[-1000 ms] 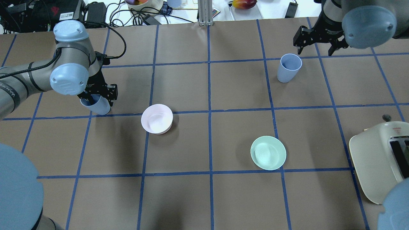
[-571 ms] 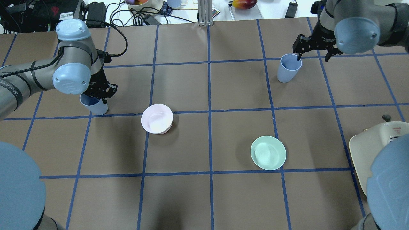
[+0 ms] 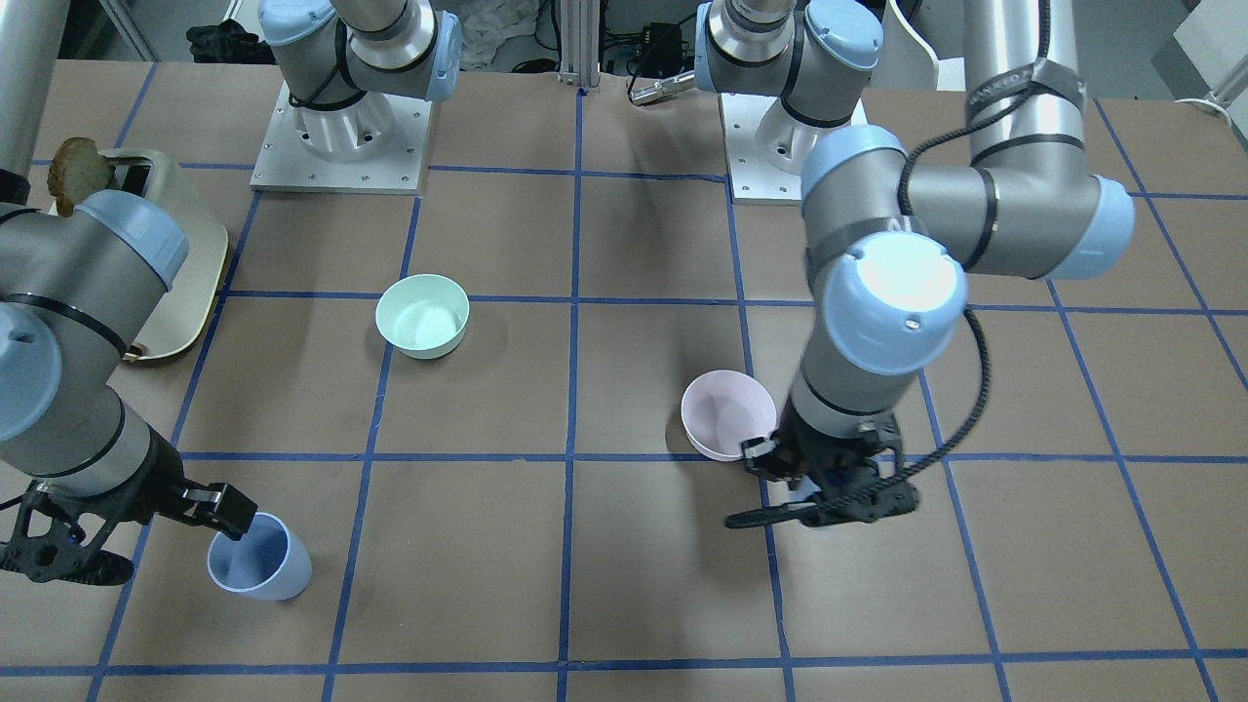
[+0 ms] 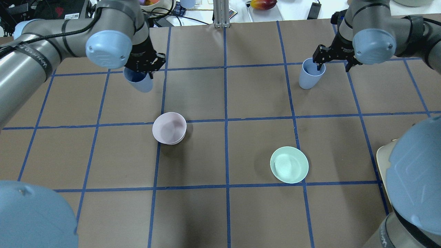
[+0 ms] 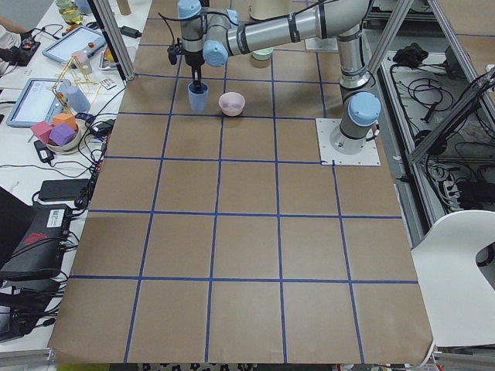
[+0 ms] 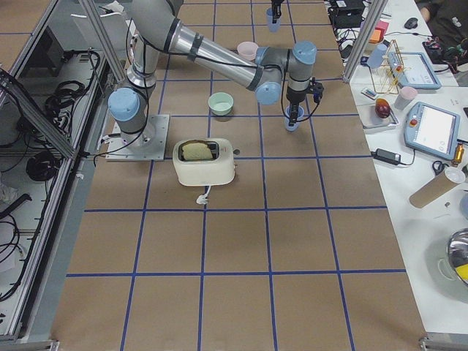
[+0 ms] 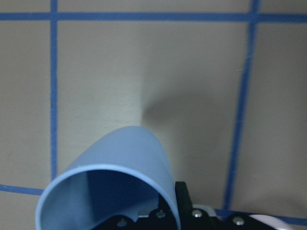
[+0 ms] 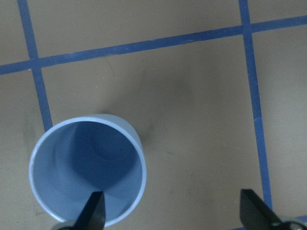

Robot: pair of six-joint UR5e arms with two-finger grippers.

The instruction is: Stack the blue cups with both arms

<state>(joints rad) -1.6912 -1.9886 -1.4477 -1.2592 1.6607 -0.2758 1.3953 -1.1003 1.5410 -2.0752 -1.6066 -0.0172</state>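
My left gripper (image 4: 143, 67) is shut on the rim of a blue cup (image 4: 139, 82) and holds it tilted above the table, far left of centre. The left wrist view shows this cup (image 7: 115, 187) pinched at its rim, with its shadow on the paper beyond. The second blue cup (image 4: 309, 75) stands upright at the far right. My right gripper (image 4: 333, 63) is open at it. One finger (image 8: 93, 211) is above the mouth of that cup (image 8: 86, 177), the other finger (image 8: 254, 211) outside to the side. From the front the cup (image 3: 258, 558) sits by this gripper (image 3: 146, 546).
A pale pink-white bowl (image 4: 169, 128) sits left of centre, close to my left arm's wrist in the front view (image 3: 726, 414). A mint-green bowl (image 4: 289, 164) sits nearer, right of centre. A cream toaster (image 6: 207, 161) stands at the near right. Cables and clutter line the far edge.
My left gripper has lifted its cup and carried it away from me and to the right. My right gripper has come down so that one finger is just above the other cup.
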